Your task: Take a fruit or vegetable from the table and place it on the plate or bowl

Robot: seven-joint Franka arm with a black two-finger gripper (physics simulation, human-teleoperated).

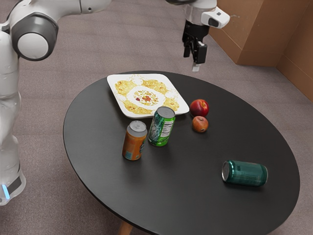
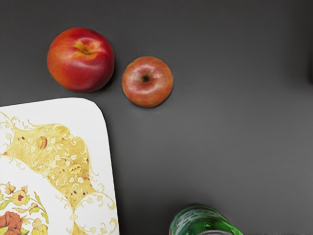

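Two fruits lie side by side on the round black table: a larger red one and a smaller orange-red one. Just toward the exterior view's left of them sits a square white plate with a yellow floral pattern. My gripper hangs high in the air over the table, well above the fruits. Its fingers are apart and hold nothing.
An upright green can stands at the plate's near corner, with an orange can beside it. A dark green can lies on its side near the table's right front. Brown walls stand behind.
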